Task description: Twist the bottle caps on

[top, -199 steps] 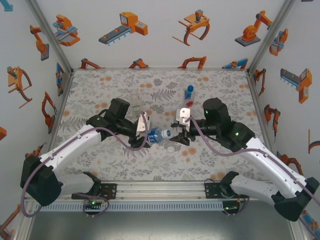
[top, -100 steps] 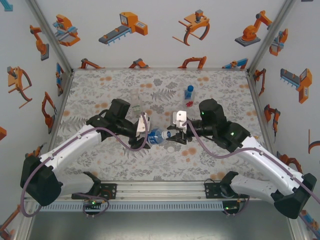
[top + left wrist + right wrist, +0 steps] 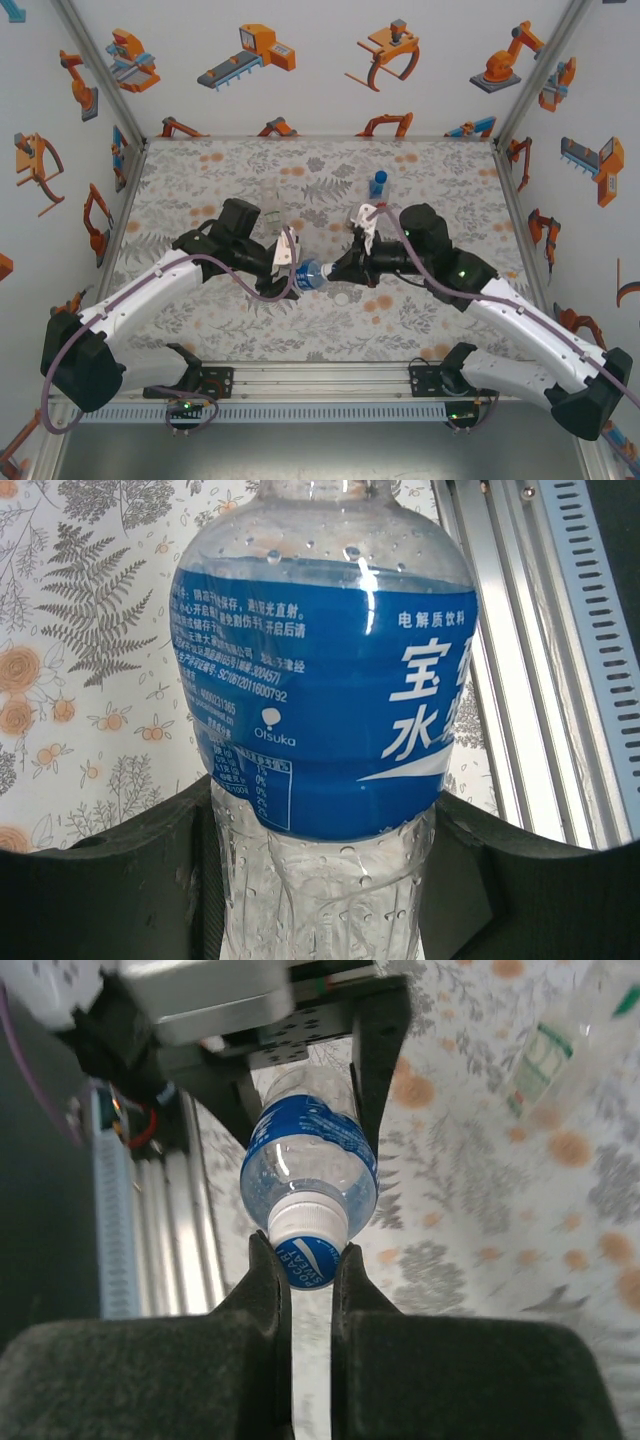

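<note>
Over the table (image 3: 210,175), left gripper (image 3: 294,263): clamping bottle (image 3: 320,680) body, holding it sideways.
Right gripper (image 3: 305,1256): in front of cap (image 3: 308,1224), jaws narrow.
Bottle: thin-walled, wet, likely slipping or denting under hard squeeze.
Cap: sitting on neck; rim offering best hold.

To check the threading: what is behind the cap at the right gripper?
The bottle: clear shoulder, blue label. The cap hides its neck and threads.

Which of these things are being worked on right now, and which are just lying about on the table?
In hand: water bottle, white cap, left gripper, right gripper.
Lying about, still part of the job: short blue-tinted bottle, tall clear bottle.
</note>
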{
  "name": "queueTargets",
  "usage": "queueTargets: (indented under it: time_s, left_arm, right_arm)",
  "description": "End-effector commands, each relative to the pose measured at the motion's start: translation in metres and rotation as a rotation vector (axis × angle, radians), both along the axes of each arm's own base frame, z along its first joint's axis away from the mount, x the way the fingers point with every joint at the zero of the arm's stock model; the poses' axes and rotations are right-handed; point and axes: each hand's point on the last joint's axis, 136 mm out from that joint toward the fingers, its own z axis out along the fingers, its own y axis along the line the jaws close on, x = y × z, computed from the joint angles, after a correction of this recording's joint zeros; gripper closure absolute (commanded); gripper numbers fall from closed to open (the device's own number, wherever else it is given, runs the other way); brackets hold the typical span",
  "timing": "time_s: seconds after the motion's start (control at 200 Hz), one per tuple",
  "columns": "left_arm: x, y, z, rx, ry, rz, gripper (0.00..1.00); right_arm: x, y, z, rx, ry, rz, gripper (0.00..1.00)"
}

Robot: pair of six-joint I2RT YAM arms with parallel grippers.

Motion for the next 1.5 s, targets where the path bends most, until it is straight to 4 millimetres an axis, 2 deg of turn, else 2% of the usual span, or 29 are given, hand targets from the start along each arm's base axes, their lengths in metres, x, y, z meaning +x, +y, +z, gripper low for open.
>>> queueTargets:
  time_s: [0.0,0.07,0.17,0.21,0.295,0.365,0.406,0.516,0.636,0.701,0.786,0.886,0.966,1.111,1.497]
  left_arm:
    - [-0.004,-0.005,0.014,-0.049,-0.03,-0.036,1.0]
    - [-0.003,-0.006,0.014,-0.046,-0.03,-0.033,1.0]
    - [-0.002,-0.006,0.014,-0.046,-0.03,-0.033,1.0]
    - [-0.002,-0.006,0.014,-0.046,-0.028,-0.033,1.0]
    - [-0.002,-0.006,0.013,-0.044,-0.026,-0.033,1.0]
    - [-0.002,-0.007,0.013,-0.044,-0.022,-0.035,1.0]
    - [-0.002,-0.007,0.013,-0.044,-0.021,-0.035,1.0]
    - [-0.002,-0.007,0.013,-0.042,-0.021,-0.032,1.0]
    - [-0.002,-0.006,0.012,-0.042,-0.02,-0.031,1.0]
    - [-0.002,-0.006,0.012,-0.042,-0.019,-0.033,1.0]
    - [-0.002,-0.006,0.012,-0.043,-0.018,-0.034,1.0]
    - [-0.005,-0.006,0.013,-0.053,-0.023,-0.05,1.0]
    - [-0.008,-0.006,0.015,-0.063,-0.025,-0.062,1.0]
    - [-0.011,-0.006,0.016,-0.073,-0.018,-0.075,1.0]
    - [-0.012,-0.006,0.017,-0.08,-0.014,-0.083,1.0]
  right_arm:
    - [0.043,-0.012,0.0,0.197,0.506,-0.445,1.0]
    - [0.051,-0.022,-0.017,0.243,0.749,-0.618,1.0]
    - [0.048,-0.04,-0.062,0.249,1.099,-0.876,1.0]
    - [0.048,-0.034,-0.065,0.274,1.142,-0.859,1.0]
    - [0.05,-0.029,-0.062,0.271,1.123,-0.831,1.0]
    - [0.051,-0.03,-0.056,0.249,1.065,-0.813,1.0]
    - [0.052,-0.029,-0.046,0.248,1.008,-0.785,1.0]
    - [0.052,-0.029,-0.014,0.204,0.753,-0.664,0.81]
    - [0.045,-0.031,0.012,0.116,0.437,-0.514,0.61]
    - [0.037,-0.028,0.024,0.07,0.255,-0.402,0.55]
    - [0.022,-0.023,0.035,0.012,0.024,-0.228,0.53]
    - [-0.008,-0.013,0.04,-0.024,-0.217,0.033,0.53]
    - [-0.024,-0.009,0.04,-0.032,-0.35,0.172,0.53]
    - [-0.039,-0.005,0.033,-0.039,-0.452,0.319,0.52]
    - [-0.035,0.003,0.016,-0.021,-0.442,0.324,0.58]
